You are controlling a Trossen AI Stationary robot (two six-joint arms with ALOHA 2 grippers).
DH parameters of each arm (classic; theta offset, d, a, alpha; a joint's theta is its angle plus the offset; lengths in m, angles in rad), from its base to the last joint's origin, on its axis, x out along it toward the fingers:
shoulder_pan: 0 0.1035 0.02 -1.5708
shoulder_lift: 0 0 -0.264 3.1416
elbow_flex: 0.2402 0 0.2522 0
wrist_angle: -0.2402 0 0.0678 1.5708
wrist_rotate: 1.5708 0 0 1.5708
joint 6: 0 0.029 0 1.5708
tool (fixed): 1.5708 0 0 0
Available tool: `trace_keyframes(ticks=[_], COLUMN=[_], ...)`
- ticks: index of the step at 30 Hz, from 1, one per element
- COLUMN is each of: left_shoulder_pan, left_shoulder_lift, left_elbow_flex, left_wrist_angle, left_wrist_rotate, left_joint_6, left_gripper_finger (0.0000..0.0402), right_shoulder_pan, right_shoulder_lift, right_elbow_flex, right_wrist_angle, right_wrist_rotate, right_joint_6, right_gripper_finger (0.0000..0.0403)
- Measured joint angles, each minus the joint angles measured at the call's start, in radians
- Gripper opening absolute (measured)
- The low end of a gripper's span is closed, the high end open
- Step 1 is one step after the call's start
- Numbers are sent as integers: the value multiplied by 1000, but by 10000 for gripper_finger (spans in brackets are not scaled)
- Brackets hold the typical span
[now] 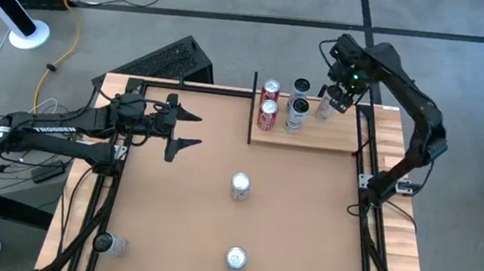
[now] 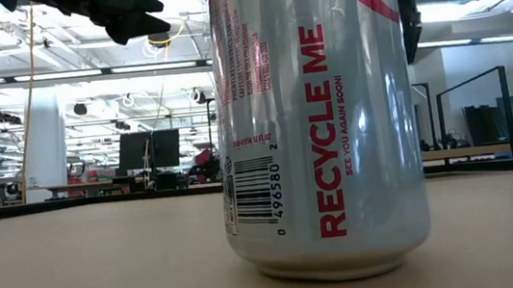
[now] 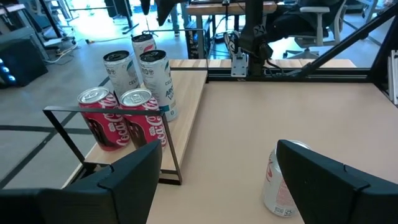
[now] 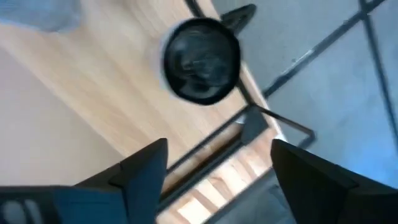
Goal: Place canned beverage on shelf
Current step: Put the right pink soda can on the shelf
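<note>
Cans: five stand on the shelf (image 1: 316, 137), the newest (image 1: 326, 102) at its far right end under the right tool (image 1: 338, 96), spread wide, empty. Three cans wait on the worktop (image 1: 166, 228), nearest (image 1: 240, 187) mid-board. Left tool (image 1: 189, 129) wide, idle, left side.

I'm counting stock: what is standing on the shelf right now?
On the shelf stand two red cans, two dark-topped cans and one more can under the right tool. That tool partly covers the last can, so its label cannot be read.
</note>
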Motion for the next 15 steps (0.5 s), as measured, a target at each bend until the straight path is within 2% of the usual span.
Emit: trace_keyframes(ticks=[4, 7, 10, 11, 15], left_shoulder_pan=[0, 0, 0, 0, 0], left_shoulder_lift=[0, 0, 0, 0, 0], left_elbow_flex=[0, 0, 0, 0, 0], left_wrist_angle=[-17, -33, -28, -20, 8], left_wrist_rotate=[0, 2, 2, 2, 2], left_joint_6=[0, 0, 19, 22, 34], left_gripper_finger=[301, 301, 301, 301, 301], right_shoulder_pan=[-3, -20, -32, -37, -59], right_shoulder_lift=[-97, -201, -276, -288, -287], right_elbow_flex=[-108, -235, -360, -393, -474], right_wrist_angle=[74, 176, 264, 293, 403], right_wrist_rotate=[-121, -167, -169, -170, -179], right_joint_6=[-3, -2, 4, 1, 16], right_gripper_finger=[237, 150, 47, 24, 21])
